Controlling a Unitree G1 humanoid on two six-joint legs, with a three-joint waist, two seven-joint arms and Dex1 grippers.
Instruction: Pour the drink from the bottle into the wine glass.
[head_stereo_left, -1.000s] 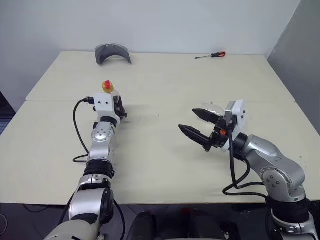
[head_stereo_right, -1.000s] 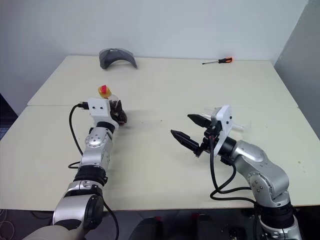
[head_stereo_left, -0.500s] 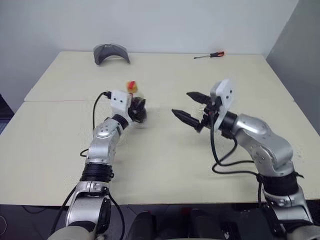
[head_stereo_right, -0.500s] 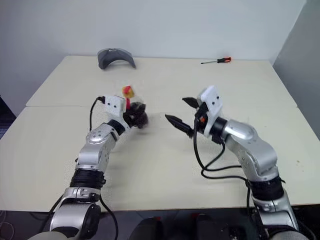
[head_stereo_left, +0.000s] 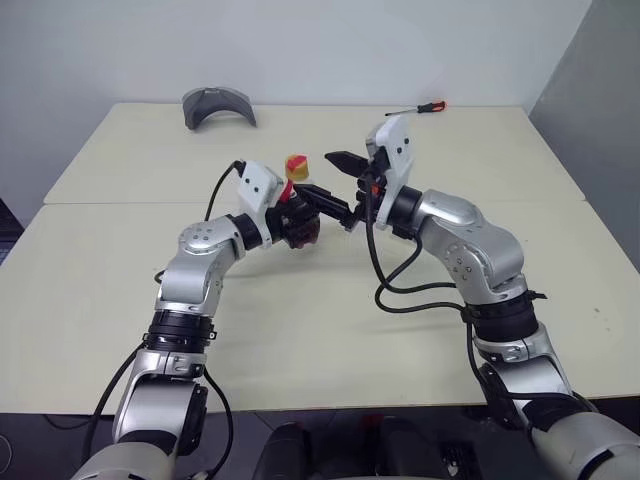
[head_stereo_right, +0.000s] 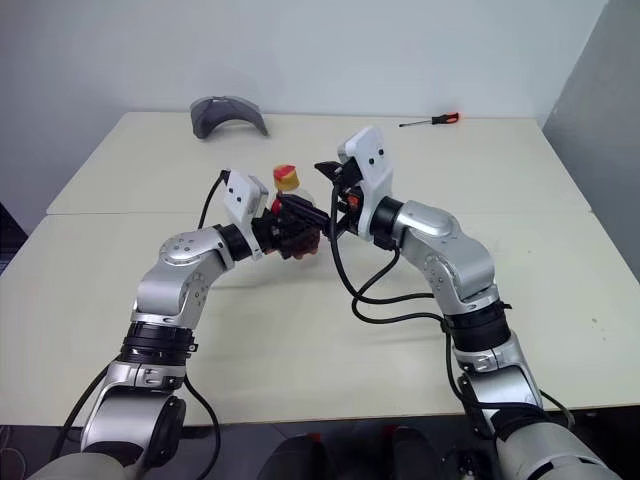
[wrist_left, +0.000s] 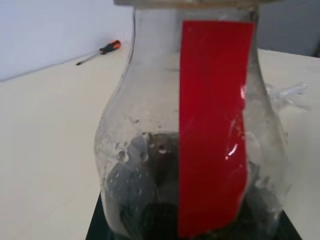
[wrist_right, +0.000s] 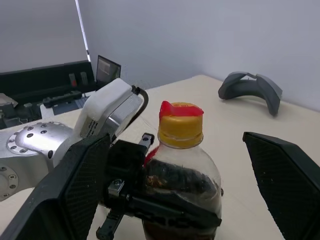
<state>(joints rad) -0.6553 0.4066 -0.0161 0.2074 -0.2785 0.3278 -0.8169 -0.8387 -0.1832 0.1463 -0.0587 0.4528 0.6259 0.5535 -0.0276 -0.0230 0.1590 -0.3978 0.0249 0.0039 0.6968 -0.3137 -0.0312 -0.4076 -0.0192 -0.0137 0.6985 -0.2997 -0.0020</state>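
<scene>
One bottle (head_stereo_left: 298, 196), clamped in the left gripper (head_stereo_left: 300, 218); right gripper (head_stereo_left: 338, 185) gapes wide beside its cap. Left wrist view adds a screwdriver (wrist_left: 98, 52).

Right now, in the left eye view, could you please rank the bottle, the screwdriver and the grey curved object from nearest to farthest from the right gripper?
1. Bottle, between its open fingers.
2. Screwdriver, far edge, right side.
3. Grey curved object, far left corner.

No writing can be read; the bottle's (wrist_left: 190, 150) red strip is blank.
</scene>
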